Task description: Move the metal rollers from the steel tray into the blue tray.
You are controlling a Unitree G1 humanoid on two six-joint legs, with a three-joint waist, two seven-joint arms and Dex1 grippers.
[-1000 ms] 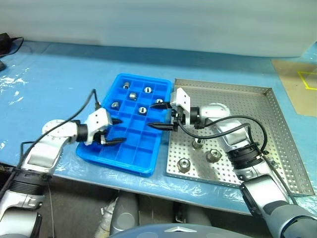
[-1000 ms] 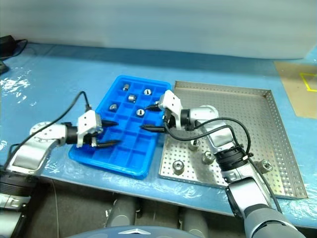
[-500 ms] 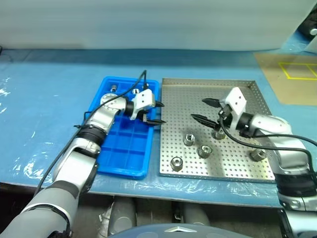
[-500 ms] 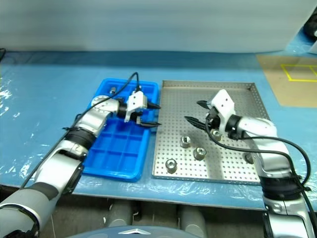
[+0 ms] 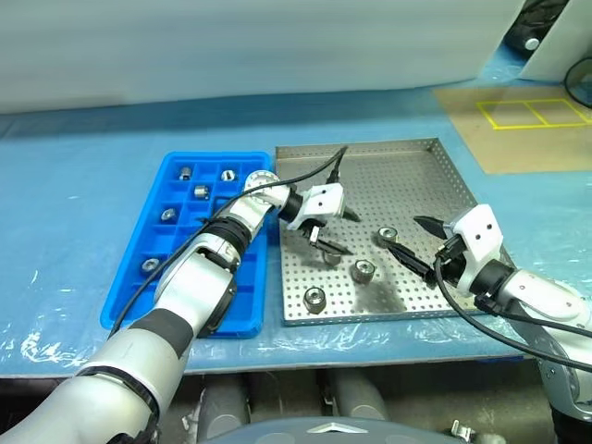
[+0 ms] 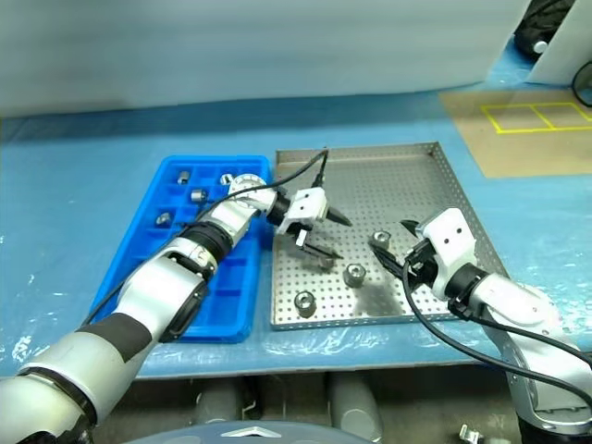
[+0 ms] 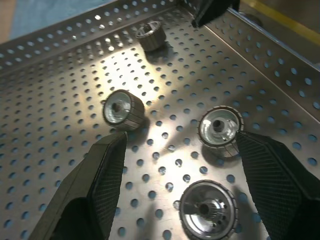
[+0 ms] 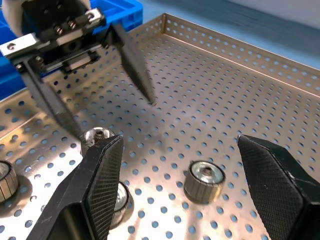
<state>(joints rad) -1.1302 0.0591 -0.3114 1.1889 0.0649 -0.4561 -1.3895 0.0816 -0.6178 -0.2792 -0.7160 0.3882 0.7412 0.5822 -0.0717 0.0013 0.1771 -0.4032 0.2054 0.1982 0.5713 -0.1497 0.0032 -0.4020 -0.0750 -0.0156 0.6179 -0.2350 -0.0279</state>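
Note:
The steel tray (image 5: 407, 176) lies right of the blue tray (image 5: 139, 296). Three metal rollers (image 5: 363, 270) stand apart on its perforated floor, and a further one (image 7: 220, 127) sits under my left gripper. Several rollers (image 5: 201, 191) rest in the blue tray's far compartments. My left gripper (image 5: 344, 233) hovers open and empty over the steel tray's middle, its fingers (image 7: 100, 185) on either side of two rollers below. My right gripper (image 5: 400, 235) is open and empty above the tray's right part, pointing at the left one, with a roller (image 8: 204, 178) between its fingers (image 8: 95, 190).
Both trays sit on a table covered in blue plastic sheet (image 5: 74, 185), whose front edge runs just below them. A brown board with yellow tape marks (image 5: 518, 129) lies at the far right. A pale wall closes the back.
The view has swung right. My left gripper went from over the blue tray to over the steel tray's middle. My right gripper drew back toward the steel tray's right side. Both stayed open.

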